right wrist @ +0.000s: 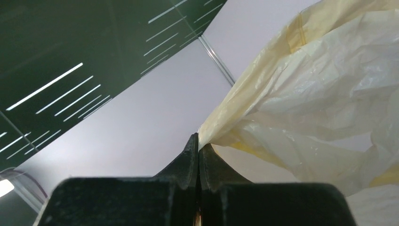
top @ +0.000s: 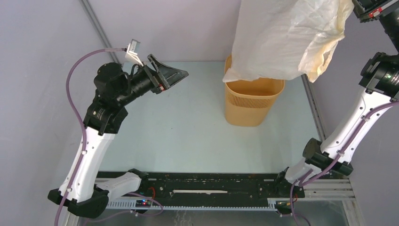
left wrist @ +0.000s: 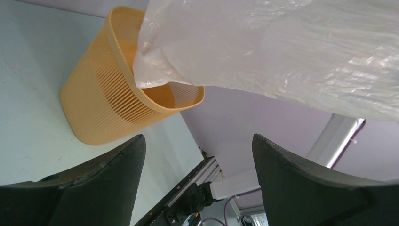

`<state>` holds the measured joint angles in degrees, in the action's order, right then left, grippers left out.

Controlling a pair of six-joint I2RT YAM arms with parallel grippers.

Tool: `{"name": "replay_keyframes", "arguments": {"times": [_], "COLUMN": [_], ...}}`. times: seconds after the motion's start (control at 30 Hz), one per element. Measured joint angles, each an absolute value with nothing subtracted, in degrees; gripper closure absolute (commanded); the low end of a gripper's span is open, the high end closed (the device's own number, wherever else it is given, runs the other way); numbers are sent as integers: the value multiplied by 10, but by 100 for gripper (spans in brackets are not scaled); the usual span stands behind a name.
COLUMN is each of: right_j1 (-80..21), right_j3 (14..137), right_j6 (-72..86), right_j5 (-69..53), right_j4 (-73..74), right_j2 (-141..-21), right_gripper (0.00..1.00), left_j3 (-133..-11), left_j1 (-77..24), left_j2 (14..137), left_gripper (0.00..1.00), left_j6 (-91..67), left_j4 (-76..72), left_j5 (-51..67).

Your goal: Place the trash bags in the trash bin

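Note:
The orange-tan mesh trash bin (top: 249, 106) stands upright on the table, right of centre; it also shows in the left wrist view (left wrist: 101, 101). A pale cream trash bag (top: 282, 40) hangs high above it, its lower corner at the bin's rim (left wrist: 150, 75). My right gripper (right wrist: 198, 141) is shut, pinching the bag's edge (right wrist: 301, 103); in the top view its fingers are cut off by the upper right frame edge. My left gripper (top: 175, 75) is open and empty, raised left of the bin, pointing towards it; its jaws stand wide apart (left wrist: 197, 146).
The pale table surface (top: 179, 127) runs to a metal rail (top: 315, 108) on the right. Grey walls enclose the back and sides. A black base rail (top: 207, 183) with cables lies along the near edge.

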<state>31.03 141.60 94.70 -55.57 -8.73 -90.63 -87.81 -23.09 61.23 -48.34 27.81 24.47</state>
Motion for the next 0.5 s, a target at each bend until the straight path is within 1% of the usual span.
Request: {"name": "replay_keyframes", "arguments": {"times": [0.07,0.13,0.2,0.3,0.37,0.43,0.5], "right_j1": [310,310,310,308,289,247,207], "right_j3": [1455,1458,1419,1321,1310,1338,1338], "right_j6": [963,976,978,951,886,780,696], "right_j5": [-552,-554,-565,-606,-635,-654,-676], "right_j4": [-100,-106,-107,-81,-18,84,158], "right_j2": [-933,-941,-925,-871,-852,-847,-829], "right_gripper": [100,100,100,100,100,100,100], "left_j3": [-872,-860,-844,-822,-816,-814,-814], "left_j1": [-235,-238,-239,-239,-239,-240,-242], "left_j2": [611,606,597,585,583,587,592], "left_gripper": [13,12,12,13,13,14,14], "left_j6": [-487,-488,-491,-491,-493,-496,-496], "left_j4": [274,270,269,268,268,266,263], "left_j5": [247,247,246,246,247,248,253]}}
